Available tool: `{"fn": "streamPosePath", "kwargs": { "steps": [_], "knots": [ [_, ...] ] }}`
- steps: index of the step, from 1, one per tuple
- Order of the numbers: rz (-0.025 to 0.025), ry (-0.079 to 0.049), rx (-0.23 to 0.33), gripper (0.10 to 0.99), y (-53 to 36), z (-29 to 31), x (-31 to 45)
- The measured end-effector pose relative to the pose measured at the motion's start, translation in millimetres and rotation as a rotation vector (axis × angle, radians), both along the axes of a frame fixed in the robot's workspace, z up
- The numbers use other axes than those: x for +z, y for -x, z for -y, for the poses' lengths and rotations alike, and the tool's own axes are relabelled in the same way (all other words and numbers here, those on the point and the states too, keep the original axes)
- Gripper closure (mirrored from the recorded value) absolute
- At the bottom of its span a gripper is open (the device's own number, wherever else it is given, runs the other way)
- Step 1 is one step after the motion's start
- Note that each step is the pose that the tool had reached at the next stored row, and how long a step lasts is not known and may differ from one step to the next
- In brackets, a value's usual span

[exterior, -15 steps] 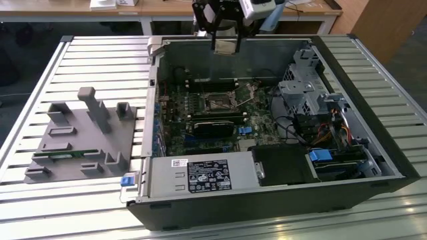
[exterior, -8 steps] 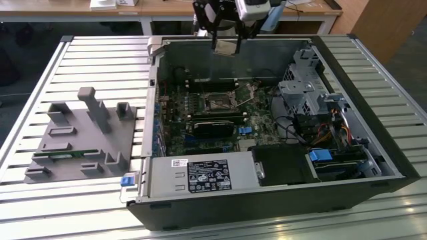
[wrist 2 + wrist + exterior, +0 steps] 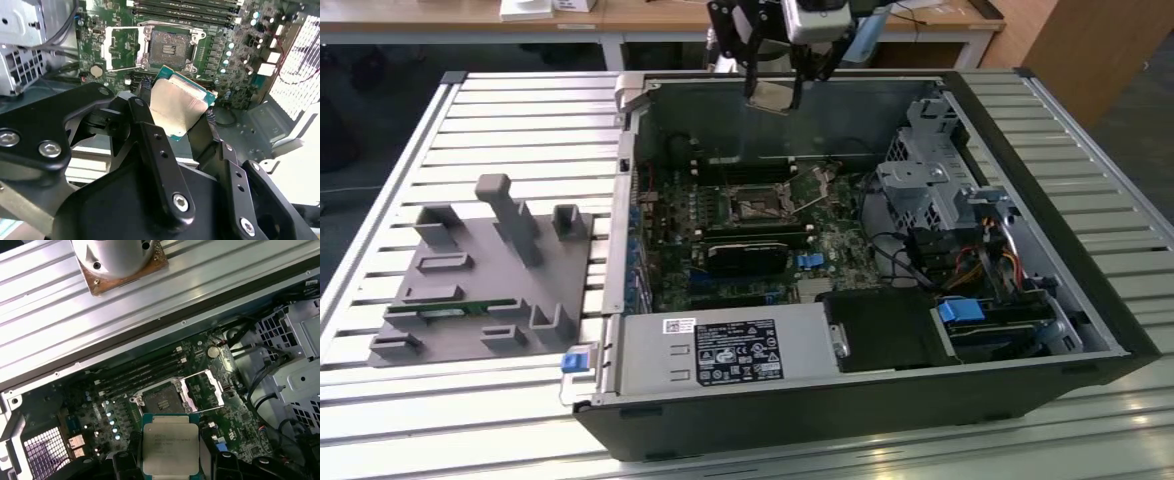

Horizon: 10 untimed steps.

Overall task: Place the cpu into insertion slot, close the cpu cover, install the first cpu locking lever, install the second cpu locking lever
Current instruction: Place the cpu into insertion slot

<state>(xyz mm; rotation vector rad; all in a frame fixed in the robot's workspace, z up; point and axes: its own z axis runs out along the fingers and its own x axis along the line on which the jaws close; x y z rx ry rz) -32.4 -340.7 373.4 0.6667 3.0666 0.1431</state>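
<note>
Black finger linkages of the gripper [image 3: 177, 110] sit closest in both wrist views. Its fingers [image 3: 150, 127] are closed on the cpu [image 3: 172, 447], clamping two opposite edges. In the exterior view the arm hangs wrist-down over the far wall of the open computer case [image 3: 854, 420], with the chip held tilted, high above the motherboard [image 3: 674, 225]. The insertion slot [image 3: 161, 401] lies bare, well apart from the chip. The cpu cover [image 3: 218, 389] stands swung open beside the slot. Finger pads hide the clamped edges. One edge of the chip is cut off in the first wrist view. The arm above the wrist is cut off in the exterior view.
</note>
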Motion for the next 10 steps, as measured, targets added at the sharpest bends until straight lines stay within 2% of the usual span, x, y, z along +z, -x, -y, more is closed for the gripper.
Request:
{"fn": "streamPosePath", "kwargs": {
  "steps": [10],
  "knots": [
    [0.0000,0.001,-0.119,0.545,0.0,0.0,-0.8]
  ]
}}
